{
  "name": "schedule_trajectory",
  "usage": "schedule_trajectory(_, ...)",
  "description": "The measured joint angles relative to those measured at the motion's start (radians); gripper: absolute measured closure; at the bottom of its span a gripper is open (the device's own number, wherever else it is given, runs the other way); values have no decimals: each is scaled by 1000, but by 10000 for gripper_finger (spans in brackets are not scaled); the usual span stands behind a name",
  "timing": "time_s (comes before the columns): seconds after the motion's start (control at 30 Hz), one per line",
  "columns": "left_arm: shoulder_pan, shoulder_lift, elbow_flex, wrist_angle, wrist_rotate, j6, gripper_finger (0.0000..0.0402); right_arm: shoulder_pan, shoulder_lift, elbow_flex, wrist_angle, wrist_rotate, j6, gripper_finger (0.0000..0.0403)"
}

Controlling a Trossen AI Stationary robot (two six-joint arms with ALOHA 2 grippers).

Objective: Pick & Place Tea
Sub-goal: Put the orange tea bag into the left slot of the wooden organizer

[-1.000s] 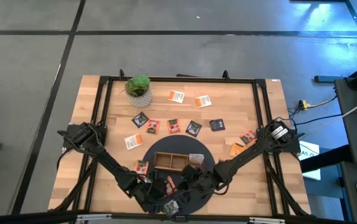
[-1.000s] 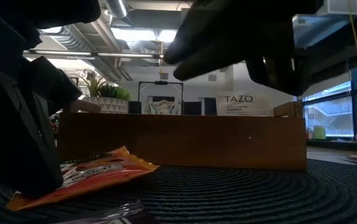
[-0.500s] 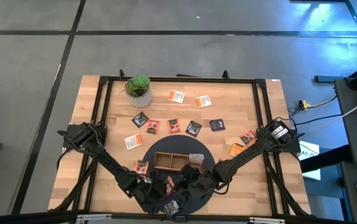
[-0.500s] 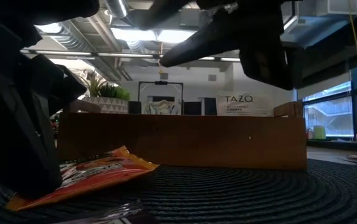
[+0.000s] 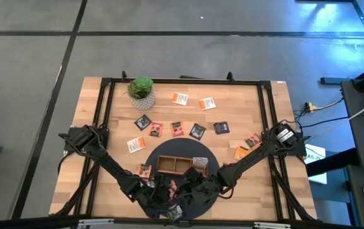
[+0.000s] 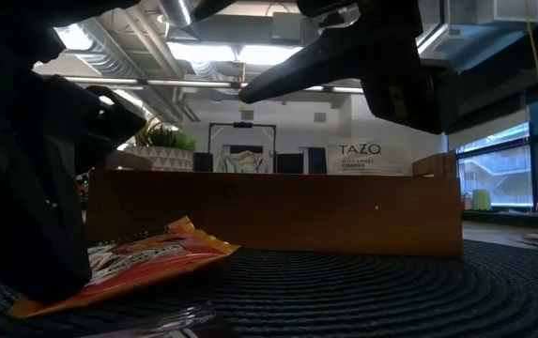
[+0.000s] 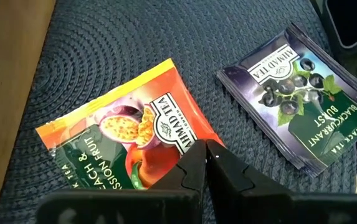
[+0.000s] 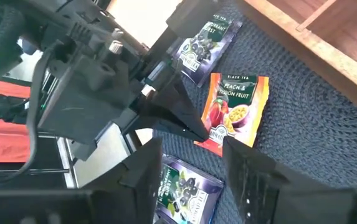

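An orange peach-and-passion-fruit tea packet lies on the dark round woven mat, near the table's front edge. My left gripper is shut on it. My right gripper hovers open just above and to the right of it, holding nothing. Two purple blackcurrant packets lie flat on the mat beside the orange one. The brown wooden tray stands on the mat's far part. A white-orange packet stands in the tray's right compartment. My left gripper pinches the orange packet at one edge near a corner between its two fingertips. The fingers slant down from the table's left. The rest of the packet rests on the mat, slightly bowed.
Several more tea packets lie spread over the wooden table beyond the mat, some near the right edge. A small green potted plant stands at the far left. A black frame runs round the tabletop.
My right gripper has opened and rolled a little, staying above the mat. My left gripper has rolled slightly about its own axis while staying shut on the orange packet, which stays on the mat.
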Motion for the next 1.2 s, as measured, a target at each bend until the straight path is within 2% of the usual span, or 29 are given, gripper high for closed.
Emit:
schedule_trajectory(0.3,1,0,-1,-3,-2,2,393,0,53,1,23,-2,-3,259)
schedule_trajectory(0.6,1,1,-1,-3,-3,-1,389,-5,134,0,35,-31,58,264)
schedule_trajectory(1.07,0,1,-2,-1,-3,-1,390,-17,155,0,82,-51,100,265)
schedule_trajectory(1.2,0,1,-2,0,-3,-8,393,-25,155,1,90,-94,100,281)
